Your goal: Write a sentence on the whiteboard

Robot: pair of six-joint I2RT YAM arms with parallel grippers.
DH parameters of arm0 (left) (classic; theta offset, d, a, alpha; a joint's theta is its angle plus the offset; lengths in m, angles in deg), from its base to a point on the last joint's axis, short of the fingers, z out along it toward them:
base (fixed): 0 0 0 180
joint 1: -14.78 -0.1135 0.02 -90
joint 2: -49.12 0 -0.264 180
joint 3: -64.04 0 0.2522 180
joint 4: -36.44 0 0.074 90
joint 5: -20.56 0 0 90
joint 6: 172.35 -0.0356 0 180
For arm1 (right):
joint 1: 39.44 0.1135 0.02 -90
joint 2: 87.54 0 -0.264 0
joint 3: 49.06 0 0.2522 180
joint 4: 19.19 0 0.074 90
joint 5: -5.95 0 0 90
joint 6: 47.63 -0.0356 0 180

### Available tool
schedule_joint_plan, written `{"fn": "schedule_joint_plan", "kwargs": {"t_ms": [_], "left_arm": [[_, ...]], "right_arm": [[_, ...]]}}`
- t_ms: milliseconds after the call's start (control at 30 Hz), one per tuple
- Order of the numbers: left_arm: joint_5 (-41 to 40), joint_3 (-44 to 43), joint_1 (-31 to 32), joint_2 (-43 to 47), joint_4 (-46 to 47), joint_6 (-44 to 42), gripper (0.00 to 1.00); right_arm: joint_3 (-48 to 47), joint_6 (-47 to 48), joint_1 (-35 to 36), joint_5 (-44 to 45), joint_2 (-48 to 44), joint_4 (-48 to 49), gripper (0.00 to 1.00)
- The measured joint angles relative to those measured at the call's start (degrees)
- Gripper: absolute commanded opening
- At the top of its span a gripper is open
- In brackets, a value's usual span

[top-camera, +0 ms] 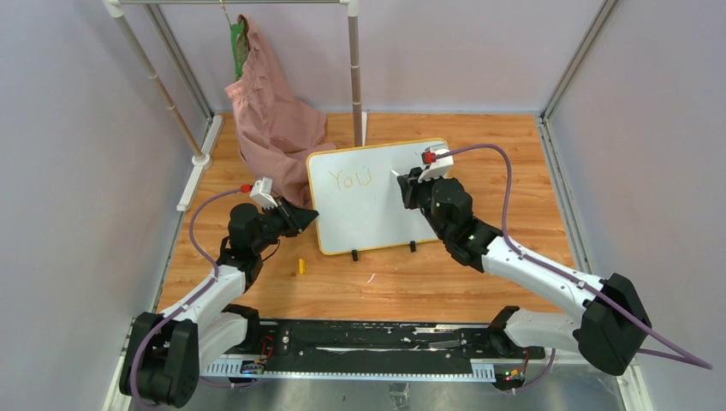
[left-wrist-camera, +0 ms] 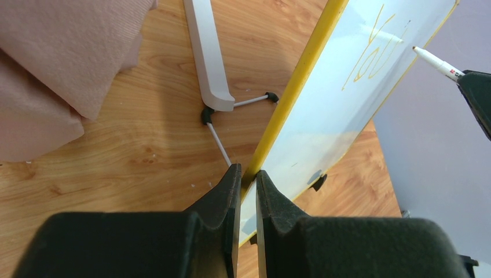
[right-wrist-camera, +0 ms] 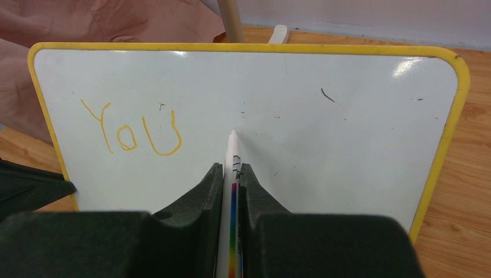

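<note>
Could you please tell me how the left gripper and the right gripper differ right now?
The left gripper is shut on the left edge of the glossy white whiteboard with the yellow frame; the right gripper is shut on a slim white marker pen. The left gripper grips from the board's side; the right gripper faces its front, the marker aimed right of the orange "You". Both are black and two-fingered.

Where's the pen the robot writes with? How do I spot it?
Find the white, yellow-framed whiteboard standing on the wooden table. At its right side the right gripper pinches a thin white marker, tip pointing at the board just right of the yellow "You". Its rainbow stripe sets it apart.
</note>
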Motion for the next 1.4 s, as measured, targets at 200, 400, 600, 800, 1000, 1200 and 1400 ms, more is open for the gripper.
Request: {"fn": "schedule_joint_plan", "kwargs": {"t_ms": [200,400,600,800,1000,1200,1400], "left_arm": [[0.0,0.0,0.0,0.0,0.0,0.0,0.00],[0.0,0.0,0.0,0.0,0.0,0.0,0.00],[0.0,0.0,0.0,0.0,0.0,0.0,0.00],[0.0,0.0,0.0,0.0,0.0,0.0,0.00],[0.0,0.0,0.0,0.0,0.0,0.0,0.00],[0.0,0.0,0.0,0.1,0.0,0.0,0.00],[0.0,0.0,0.0,0.2,-0.1,0.0,0.00]], "right_arm": [[-0.5,0.0,-0.5,-0.2,0.4,0.4,0.00],[-0.9,0.0,-0.9,-0.2,1.3,1.2,0.00],[-2.0,0.0,-0.9,-0.6,3.0,1.3,0.00],[-2.7,-0.5,-0.9,-2.2,3.5,1.3,0.00],[-2.7,-1.0,-0.9,-4.6,3.6,1.0,0.00],[-2.6,-1.0,-0.9,-7.1,3.7,0.3,0.00],[-1.4,-1.0,-0.9,-8.0,3.0,-1.2,0.00]]}}
